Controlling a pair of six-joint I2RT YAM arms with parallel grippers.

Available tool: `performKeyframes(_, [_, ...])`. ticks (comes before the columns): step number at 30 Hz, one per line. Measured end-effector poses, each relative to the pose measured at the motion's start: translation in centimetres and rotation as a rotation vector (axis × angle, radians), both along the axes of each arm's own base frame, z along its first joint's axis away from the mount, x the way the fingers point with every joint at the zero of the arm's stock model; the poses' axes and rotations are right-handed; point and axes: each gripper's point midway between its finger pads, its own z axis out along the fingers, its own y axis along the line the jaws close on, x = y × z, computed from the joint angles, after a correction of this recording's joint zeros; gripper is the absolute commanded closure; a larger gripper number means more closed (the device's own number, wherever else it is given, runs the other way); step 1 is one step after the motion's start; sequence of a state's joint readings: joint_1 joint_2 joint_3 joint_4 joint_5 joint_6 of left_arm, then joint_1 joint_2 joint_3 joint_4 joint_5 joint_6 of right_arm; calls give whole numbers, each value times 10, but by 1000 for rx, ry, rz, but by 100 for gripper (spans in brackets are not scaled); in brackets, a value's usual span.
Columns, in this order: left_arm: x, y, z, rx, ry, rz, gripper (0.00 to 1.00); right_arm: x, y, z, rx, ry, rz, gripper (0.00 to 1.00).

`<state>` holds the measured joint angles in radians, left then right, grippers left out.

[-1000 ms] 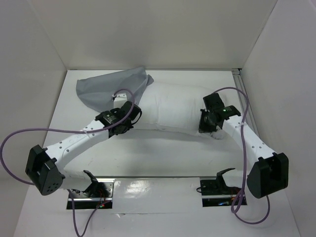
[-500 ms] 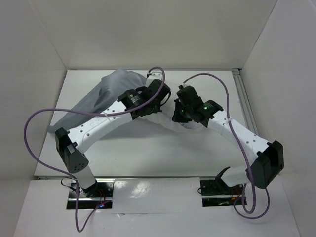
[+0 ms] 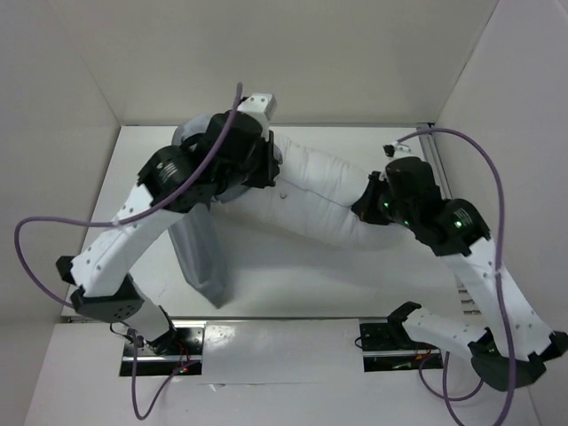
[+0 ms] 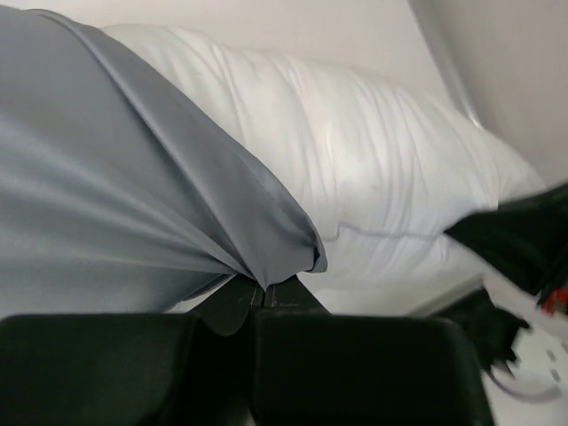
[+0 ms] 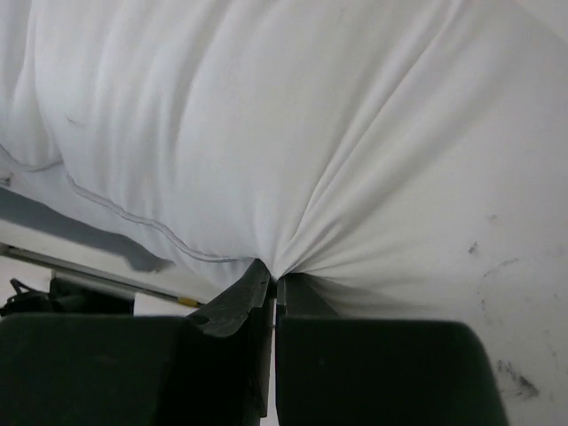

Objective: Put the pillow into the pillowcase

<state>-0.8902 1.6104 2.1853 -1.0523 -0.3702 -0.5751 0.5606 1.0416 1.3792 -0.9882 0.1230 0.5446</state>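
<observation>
Both arms had swung upward and apart since half a second earlier. The large plump white rectangular pillow [image 3: 319, 191] of soft smooth fabric, then bunched between the wrists, was now drawn out into a long sagging band over the far half of the white tabletop [image 3: 293, 275]. It ran from the far left toward the right.

The left arm [image 3: 133, 222] reached high toward the far wall, elbow low at the near left and wrist bent over the pillow's left end. The left jaws were pinched tight on a gathered edge of the thin, wrinkly blue-grey fabric pillowcase [image 3: 200, 257]. This hung from the grip in a long limp fold toward the near edge and lay against the pillow in the wrist view. Whether its lower end touched the tabletop could not be told.

The right arm [image 3: 479, 257] stretched in from the near right corner. The right jaws were clamped on a pinch of the pillow's white cover, and creases fanned out from the grip.
</observation>
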Motion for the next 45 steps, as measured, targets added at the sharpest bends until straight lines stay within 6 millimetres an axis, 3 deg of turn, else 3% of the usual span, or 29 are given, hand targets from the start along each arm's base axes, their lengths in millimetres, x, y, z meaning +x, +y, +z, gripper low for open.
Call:
performKeyframes(4, [-55,12,13,-54,48,-111,100,-34,-25,20,-12,-1,-17,100])
performKeyframes(6, [-78,21,8,-65,102,-149,100,-45,-34,26,-21,12,-30,100])
performKeyframes(10, [-105,33,-18,-27,248,-168,100,-62,-38,38,-6,37,-12,100])
performKeyframes(13, [-111,35,-38,35,334,-156,100,-66,-35,35,-5,78,-3,100])
performKeyframes(16, [-92,35,-53,83,367,-116,100,-58,-34,23,-31,110,-24,100])
performKeyframes(19, [-36,41,-72,107,373,-29,100,-32,-35,0,-115,142,-76,100])
performKeyframes(20, [-13,42,-78,114,363,-4,60,-17,-35,-7,-145,148,-94,100])
performKeyframes(21, [13,42,-87,128,353,15,34,3,-35,-15,-170,157,-118,100])
performKeyframes(22, [40,40,-92,134,336,35,14,24,-38,-21,-179,161,-142,64])
performKeyframes(23, [70,36,-95,139,303,50,5,50,-43,-30,-177,171,-181,42])
performKeyframes(24, [103,31,-99,135,266,66,0,84,-51,-40,-171,173,-224,28])
performKeyframes(25, [121,28,-86,118,208,74,0,112,-60,-48,-164,167,-261,18])
performKeyframes(26, [152,25,-103,133,205,99,0,142,-72,-56,-157,166,-297,9])
performKeyframes(28, [181,27,-111,138,165,119,8,182,-95,-70,-154,160,-354,6])
performKeyframes(30, [180,40,-122,171,173,135,20,199,-119,-77,-154,160,-402,4])
performKeyframes(32, [167,60,-119,196,163,159,45,200,-138,-72,-148,149,-443,4])
performKeyframes(34, [149,82,-95,186,125,186,63,197,-149,-53,-133,95,-467,4])
performKeyframes(35, [142,93,-75,162,88,207,66,194,-150,-44,-125,70,-466,4])
performKeyframes(38, [121,129,-6,67,-60,279,63,171,-140,-16,-101,-19,-433,3])
performKeyframes(40, [109,146,12,36,-89,321,60,151,-132,-8,-93,-52,-405,3])
performKeyframes(41, [105,150,10,31,-82,331,56,145,-130,-9,-92,-52,-396,3])
performKeyframes(42, [99,150,2,32,-62,333,45,139,-128,-12,-93,-54,-387,1])
performKeyframes(44, [91,145,-28,56,3,323,32,124,-129,-32,-108,-15,-380,1])
performKeyframes(45, [88,142,-52,79,57,318,30,117,-132,-46,-118,18,-382,1])
